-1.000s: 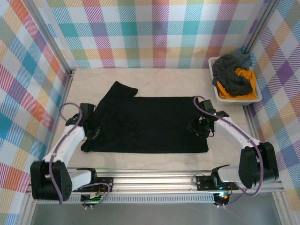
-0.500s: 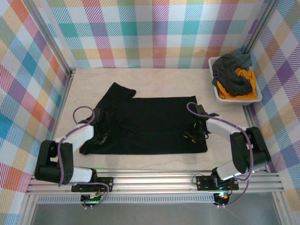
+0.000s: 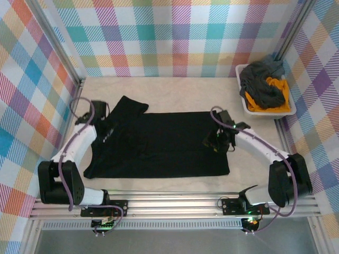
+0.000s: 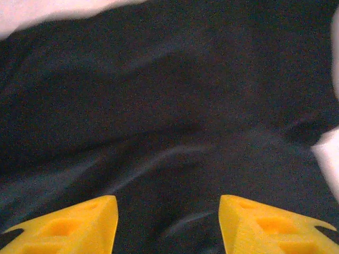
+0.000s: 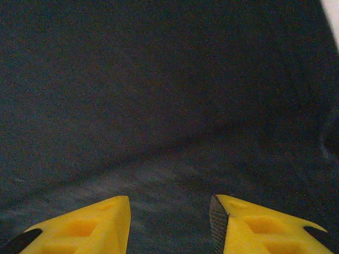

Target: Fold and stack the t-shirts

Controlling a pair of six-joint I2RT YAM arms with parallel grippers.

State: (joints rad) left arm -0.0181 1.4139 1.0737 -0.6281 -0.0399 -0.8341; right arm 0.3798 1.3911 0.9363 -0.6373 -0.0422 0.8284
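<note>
A: From above, what has changed?
B: The left gripper [image 3: 108, 128] has gone farther back, over the sleeve, and the right gripper [image 3: 214, 143] has slid left. The black t-shirt [image 3: 159, 143] lies spread flat on the table [image 3: 175, 95], left of the middle, its near edge nearly straight.
A: Left wrist?
B: Fingers [image 4: 74, 225] apart, nothing clamped — the black t-shirt lies wrinkled below.
A: Right wrist?
B: Fingers [image 5: 265, 225] apart too — smoother fabric beneath, with one faint crease.
</note>
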